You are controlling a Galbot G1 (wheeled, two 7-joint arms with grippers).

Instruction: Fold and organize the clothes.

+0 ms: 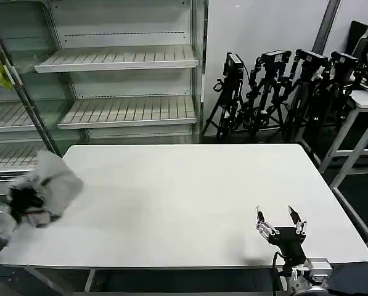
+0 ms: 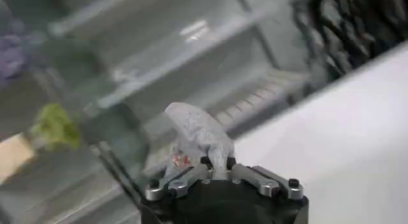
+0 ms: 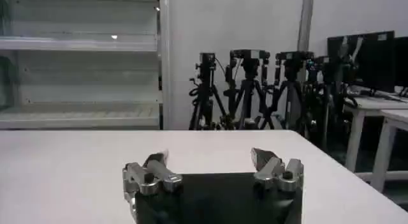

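Gripping a bunched light grey shirt (image 1: 55, 180) in my left tool (image 1: 28, 200), I hold the bundle above the tabletop's (image 1: 190, 197) near left corner, with most of the cloth bulging up and away from the tool toward the shelving. From the left wrist view the tool (image 2: 217, 170) is closed on the cloth: the two fingers (image 2: 182, 178) meet at the middle and the shirt (image 2: 199, 137) rises out from between them in a crumpled peak, with a small reddish print showing on the fabric just beside one finger. Beyond that peak stand the empty shelves (image 2: 191, 59) of a white rack, and a yellow-green cloth (image 2: 56, 125) hangs on the frame off to one side, well apart from the shirt. My right tool (image 1: 280, 226) sits at the near right part of the tabletop, fingers pointing away from me and spread apart with nothing between them. From the right wrist view that tool (image 3: 210, 160) shows both fingers (image 3: 156, 163) wide of each other, with the bare white tabletop (image 3: 76, 168) stretching ahead of them. Past the tabletop's far edge, ahead of the right tool, a row of black tripods (image 1: 282, 92) stands against a white wall, and a second white table (image 3: 376, 107) stands farther off to that side.
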